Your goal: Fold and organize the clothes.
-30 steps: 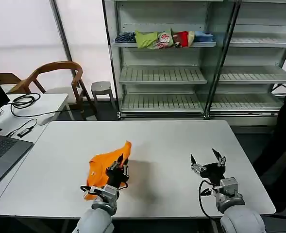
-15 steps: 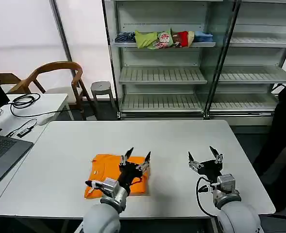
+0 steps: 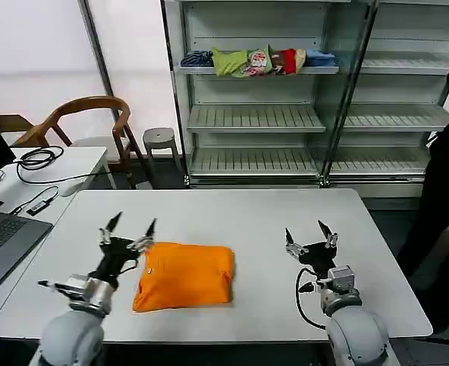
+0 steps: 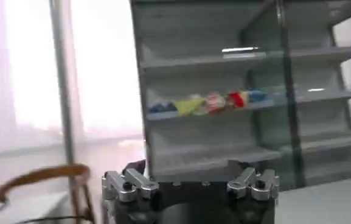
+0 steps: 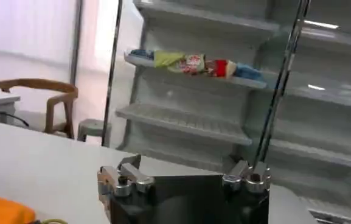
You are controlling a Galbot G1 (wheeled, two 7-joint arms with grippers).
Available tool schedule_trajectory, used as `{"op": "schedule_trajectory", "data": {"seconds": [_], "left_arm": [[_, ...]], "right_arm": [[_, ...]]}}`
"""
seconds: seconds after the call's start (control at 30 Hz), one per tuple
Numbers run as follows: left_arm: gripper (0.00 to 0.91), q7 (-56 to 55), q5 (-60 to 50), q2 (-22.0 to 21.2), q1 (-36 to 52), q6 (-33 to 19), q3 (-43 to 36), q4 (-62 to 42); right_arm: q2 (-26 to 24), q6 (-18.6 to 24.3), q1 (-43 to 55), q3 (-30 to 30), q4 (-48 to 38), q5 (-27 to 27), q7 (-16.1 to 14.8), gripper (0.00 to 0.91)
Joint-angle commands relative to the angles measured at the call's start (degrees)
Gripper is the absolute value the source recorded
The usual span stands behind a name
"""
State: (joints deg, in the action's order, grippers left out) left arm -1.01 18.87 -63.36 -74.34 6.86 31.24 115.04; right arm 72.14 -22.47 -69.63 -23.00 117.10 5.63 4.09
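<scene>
The orange T-shirt (image 3: 184, 275) lies folded into a compact rectangle on the white table (image 3: 254, 217), near the front and left of centre. My left gripper (image 3: 129, 229) stands open just to the left of it, fingers spread and pointing forward, holding nothing. Open too, my right gripper (image 3: 308, 234) is raised over the table to the right of the shirt, a clear gap away. A corner of the orange shirt (image 5: 2, 210) shows low in the right wrist view.
A shelf unit (image 3: 254, 114) behind the table carries small folded multicoloured garments (image 3: 258, 61). A wooden chair (image 3: 87, 122) and a grey stool (image 3: 161, 139) stand at back left. A side desk with a laptop (image 3: 3, 240) and cables is at left. A person in dark clothing (image 3: 445, 198) stands at right.
The left gripper let go of the orange shirt and swung left off it. The shirt went from a lifted flap to a flat folded rectangle. The right gripper drifted slightly left.
</scene>
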Motion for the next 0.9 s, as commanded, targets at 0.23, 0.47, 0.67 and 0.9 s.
{"op": "schedule_trajectory", "data": {"seconds": [0.23,0.47,0.67,0.9], "left_arm": [[0.907,8.56,-3.55,2.51,-3.82,-10.93,14.59,-9.39],[0.907,8.73,-4.60,1.98,-3.36,-11.98,13.46,-10.43],[0.907,8.61,-5.73,2.17,-2.95,-11.66,12.96,-9.35],[0.907,7.81,-6.31,1.87,-1.81,-12.02,11.09,-10.42]], "right_arm": [[2.35,6.94,3.02,2.40,-6.65,-4.13,-0.66,0.907],[2.90,8.51,3.11,2.39,-7.09,-4.56,0.01,0.907],[2.74,8.36,3.72,2.32,-7.39,-4.97,0.44,0.907],[2.80,8.28,4.70,2.60,-9.13,-5.11,0.02,0.907]]}}
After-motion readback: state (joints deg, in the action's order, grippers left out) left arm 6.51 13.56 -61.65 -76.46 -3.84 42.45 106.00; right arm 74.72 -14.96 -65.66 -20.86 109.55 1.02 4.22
